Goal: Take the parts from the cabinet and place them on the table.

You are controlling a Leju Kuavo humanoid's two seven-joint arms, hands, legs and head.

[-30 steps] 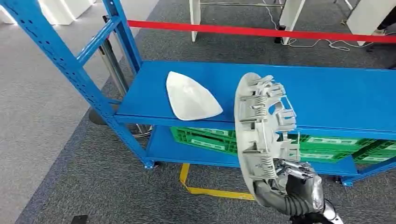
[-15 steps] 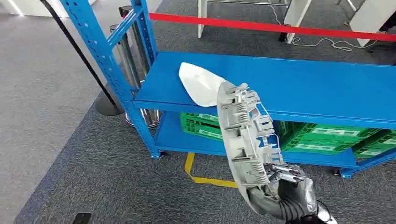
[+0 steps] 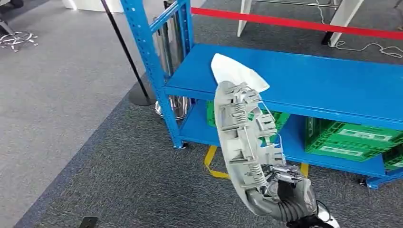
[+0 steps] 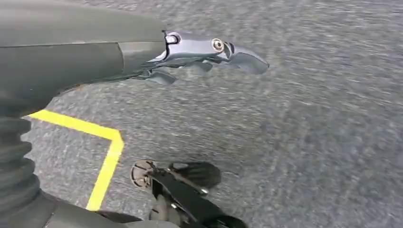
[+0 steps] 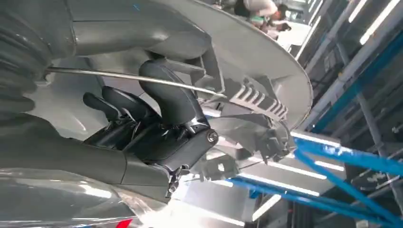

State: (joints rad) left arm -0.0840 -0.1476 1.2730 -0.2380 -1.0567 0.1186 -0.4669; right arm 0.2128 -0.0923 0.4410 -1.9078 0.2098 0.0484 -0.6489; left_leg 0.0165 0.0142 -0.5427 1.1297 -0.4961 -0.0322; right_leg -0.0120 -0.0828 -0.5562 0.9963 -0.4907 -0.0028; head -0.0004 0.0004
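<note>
Grey carpet [image 3: 71, 118], blue rack [image 3: 294, 80] with white part [image 3: 237, 73]; right hand [image 3: 290, 192] clamped on grey housing [image 3: 242, 137]; left hand [image 4: 209, 50] empty, fingers apart.

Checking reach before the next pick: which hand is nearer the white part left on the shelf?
Right. The right hand grips the grey ribbed part, whose top edge overlaps the white part in the head view. The left hand hangs over carpet.

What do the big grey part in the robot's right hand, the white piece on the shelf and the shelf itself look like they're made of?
Grey part: likely moulded plastic, matte, given its thin ribs and clips.
White piece: probably plastic too, smooth with a soft sheen; hard to be sure.
Shelf: looks like blue-painted steel, with a flat deck and punched uprights.
Right hand: grips the grey part's lower end.
</note>
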